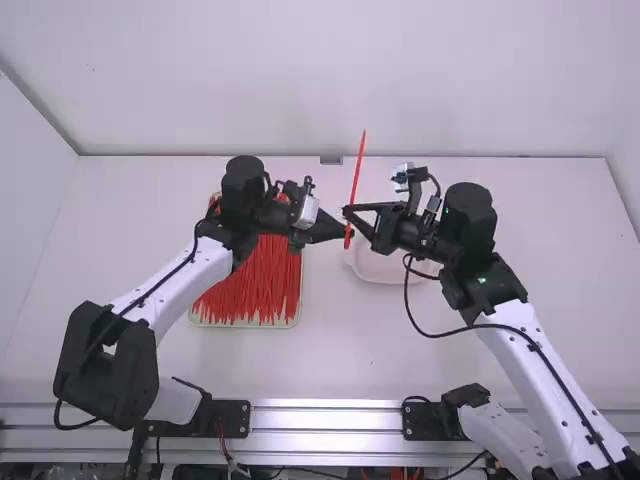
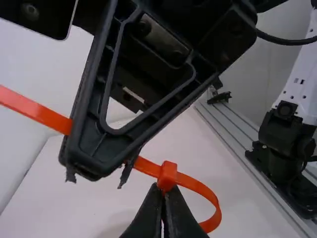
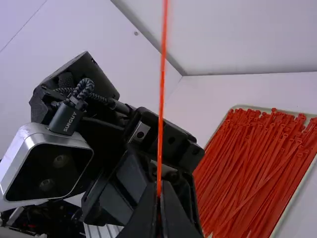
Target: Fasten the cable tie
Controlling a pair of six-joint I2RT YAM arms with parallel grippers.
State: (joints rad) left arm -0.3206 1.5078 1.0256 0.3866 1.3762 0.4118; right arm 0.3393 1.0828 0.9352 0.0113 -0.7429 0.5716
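Both arms stand at the near edge of the surface (image 1: 120, 200), and the left arm (image 1: 170, 285) and the right arm (image 1: 520, 330) meet above its middle. From above, their tips crowd together, so the grip is hard to make out there. A pale rounded shape (image 1: 362, 272) on the surface under the right arm's wrist is a white container.

Left of the middle lies a tray (image 1: 245, 324) packed with spare red ties (image 1: 255, 285); the left arm's wrist hides its far end.

Held in the air, the red cable tie (image 1: 357, 170) sits between both claws. The left claw (image 2: 162, 198) is pressed together on its head (image 2: 168, 172), with a small loop (image 2: 210, 206) curling just beside. The right claw (image 3: 158, 198) pinches the strap (image 3: 162, 74), which stands upright above both claws, its end cut off in the right wrist view.
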